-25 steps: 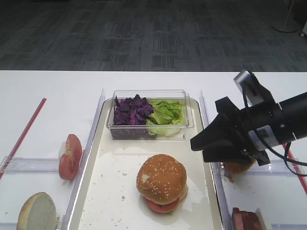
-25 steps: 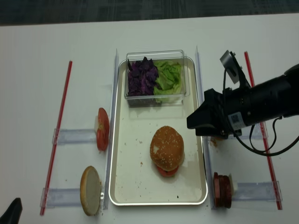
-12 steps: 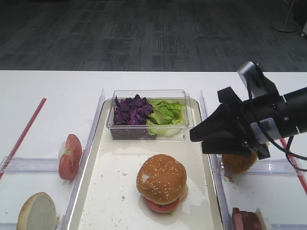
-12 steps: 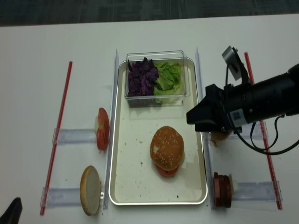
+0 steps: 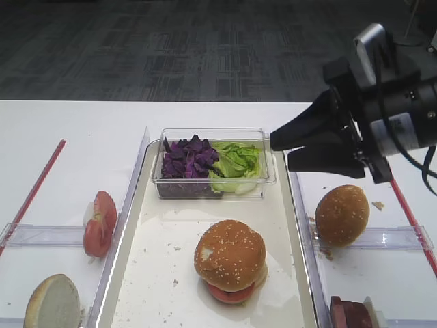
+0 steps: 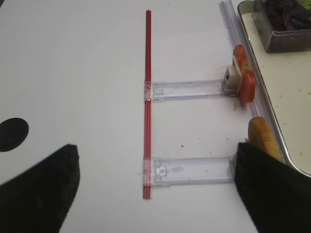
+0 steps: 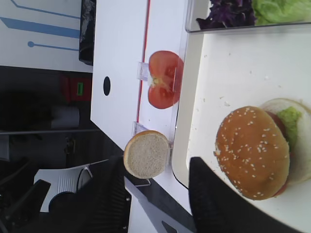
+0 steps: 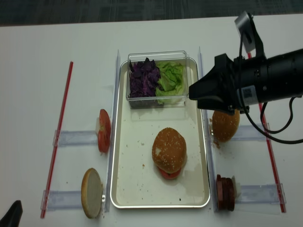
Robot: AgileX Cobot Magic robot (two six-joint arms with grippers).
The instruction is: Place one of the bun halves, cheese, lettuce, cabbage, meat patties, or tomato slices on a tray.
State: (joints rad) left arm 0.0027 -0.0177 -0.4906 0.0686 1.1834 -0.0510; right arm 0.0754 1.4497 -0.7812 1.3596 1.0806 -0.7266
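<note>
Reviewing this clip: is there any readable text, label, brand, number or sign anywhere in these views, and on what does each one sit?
No text can be read in any view.
White label on the right arm behind the right hand: carries dark marks, too small and blurred to read.
Same label in the other high view: also illegible.
Tray, clear box, bun top: no print visible.

**Right arm raised, jaws parted and empty**

Your right gripper (image 5: 281, 152) hangs in the air, its arm reaching in from the right edge with fingers pointing left. The jaws stand apart with nothing between them. Your left gripper (image 6: 153, 187) shows two dark fingers spread wide, holding nothing.
</note>
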